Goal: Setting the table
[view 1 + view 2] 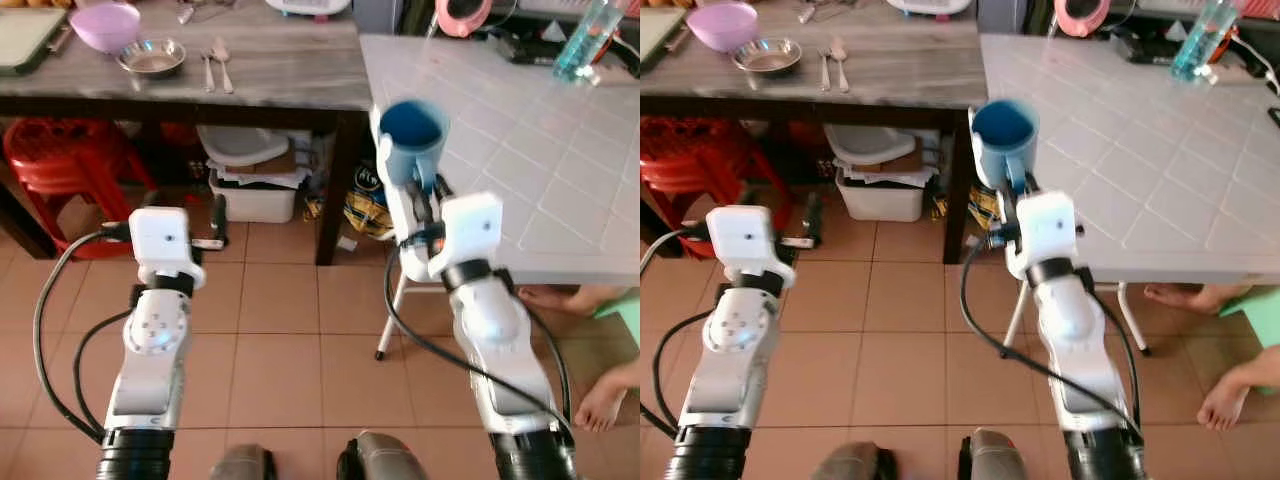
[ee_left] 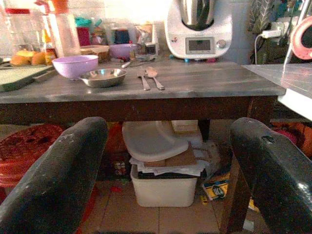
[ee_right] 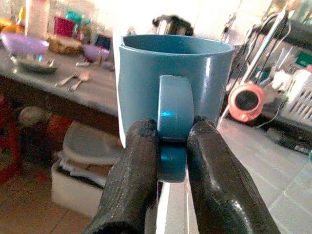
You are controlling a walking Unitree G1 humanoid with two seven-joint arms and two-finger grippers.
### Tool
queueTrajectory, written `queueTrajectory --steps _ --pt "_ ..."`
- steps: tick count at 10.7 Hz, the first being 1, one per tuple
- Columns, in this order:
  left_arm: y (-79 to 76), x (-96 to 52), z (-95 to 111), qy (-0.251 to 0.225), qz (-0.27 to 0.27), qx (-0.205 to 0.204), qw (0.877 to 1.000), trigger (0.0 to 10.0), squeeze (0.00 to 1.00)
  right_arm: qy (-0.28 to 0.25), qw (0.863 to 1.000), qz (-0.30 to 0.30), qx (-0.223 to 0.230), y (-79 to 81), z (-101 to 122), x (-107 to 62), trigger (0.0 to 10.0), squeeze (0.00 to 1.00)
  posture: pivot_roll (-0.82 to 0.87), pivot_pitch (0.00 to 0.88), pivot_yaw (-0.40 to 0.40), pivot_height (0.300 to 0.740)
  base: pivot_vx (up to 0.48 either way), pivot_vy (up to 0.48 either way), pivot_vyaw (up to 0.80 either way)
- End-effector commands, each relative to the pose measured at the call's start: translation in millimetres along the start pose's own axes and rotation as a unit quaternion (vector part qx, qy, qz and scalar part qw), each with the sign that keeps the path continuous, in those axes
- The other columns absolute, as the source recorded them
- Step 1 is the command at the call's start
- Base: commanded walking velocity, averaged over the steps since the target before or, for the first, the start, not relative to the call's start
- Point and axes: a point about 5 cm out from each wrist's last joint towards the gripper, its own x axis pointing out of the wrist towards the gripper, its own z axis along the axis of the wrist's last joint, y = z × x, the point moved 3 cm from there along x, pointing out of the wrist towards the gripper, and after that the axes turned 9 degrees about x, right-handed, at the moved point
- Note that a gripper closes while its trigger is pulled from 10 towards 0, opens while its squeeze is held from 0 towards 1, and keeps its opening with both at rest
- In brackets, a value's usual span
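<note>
Right wrist view: a blue mug (image 3: 173,92) is held upright by its handle, clamped between the two black fingers of the right end effector (image 3: 171,161). It is carried in the air at the near left corner of the white tiled bench (image 1: 520,150), not yet set down. Nothing is seen laid on that bench as a place setting (judged an early stage). A purple bowl (image 1: 105,25), metal bowl (image 1: 152,57) and cutlery (image 1: 216,66) remain on the far grey bench (image 1: 280,70). The left end effector (image 2: 165,170) is spread wide, holding nothing.
</note>
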Motion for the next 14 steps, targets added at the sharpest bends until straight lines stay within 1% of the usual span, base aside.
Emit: queueTrajectory --steps 1,3,4,5,9,12,13,14 --pt "-7.9 -0.1 0.2 -0.001 -0.011 -0.003 1.000 10.0 0.00 -0.004 1.000 -0.003 -0.008 -5.3 2.5 -2.1 10.0 0.00 -0.04 0.136 -0.018 0.740 0.480 0.000 0.00" --pt "-9.7 -3.2 -1.4 0.003 -0.013 -0.007 1.000 10.0 0.00 -0.002 1.000 -0.003 -0.009 -3.4 2.2 -4.9 10.0 0.00 -0.05 0.150 -0.011 0.740 0.480 0.000 0.00" --pt "-9.2 -3.3 -2.5 0.007 -0.009 -0.017 1.000 10.0 0.00 0.001 1.000 0.001 -0.015 -2.0 1.1 -7.2 10.0 0.00 -0.05 0.152 -0.011 0.740 0.469 0.000 0.00" --pt "-6.8 -2.5 -3.8 0.010 -0.005 -0.018 1.000 10.0 0.00 0.002 1.000 0.008 -0.015 -0.5 0.2 -8.8 10.0 0.00 -0.05 0.157 -0.011 0.740 0.345 0.334 0.00" --pt "-4.5 -3.2 -2.3 0.004 -0.001 0.003 1.000 10.0 0.00 0.006 1.000 0.005 -0.008 -0.9 -0.6 -8.7 10.0 0.00 -0.05 0.160 -0.013 0.740 0.333 0.346 0.00" --pt "-4.8 -0.3 -0.4 -0.001 -0.001 0.004 1.000 10.0 0.00 0.004 1.000 0.002 -0.007 -3.6 0.4 -7.2 10.0 0.00 -0.05 0.159 -0.014 0.740 0.341 0.337 0.00" --pt "-6.2 -1.2 1.5 -0.008 -0.004 0.014 1.000 10.0 0.00 0.006 1.000 0.002 -0.006 -4.0 -0.1 -8.4 10.0 0.00 -0.06 0.165 -0.013 0.740 0.480 0.000 0.00" --pt "-7.2 -2.0 1.6 -0.008 -0.005 0.015 1.000 10.0 0.00 0.008 1.000 0.002 -0.004 -3.1 -1.0 -9.0 10.0 0.00 -0.06 0.166 -0.013 0.740 0.480 0.000 0.00"
